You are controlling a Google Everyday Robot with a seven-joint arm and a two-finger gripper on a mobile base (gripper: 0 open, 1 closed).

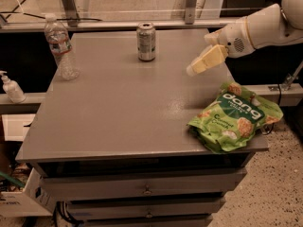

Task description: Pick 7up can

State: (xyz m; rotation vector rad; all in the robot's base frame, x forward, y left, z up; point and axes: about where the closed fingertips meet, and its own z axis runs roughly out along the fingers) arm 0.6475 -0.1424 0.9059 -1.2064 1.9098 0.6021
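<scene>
The 7up can (146, 41) stands upright near the far edge of the grey table (118, 108), silvery-green with a silver top. My gripper (201, 64) reaches in from the right on a white arm and hangs above the table's right part. It is to the right of the can, apart from it, and holds nothing that I can see.
A clear plastic water bottle (60, 47) stands at the table's far left. A green snack bag (234, 117) lies at the front right corner. A white pump bottle (11, 87) stands on a shelf left of the table. Drawers sit under the tabletop.
</scene>
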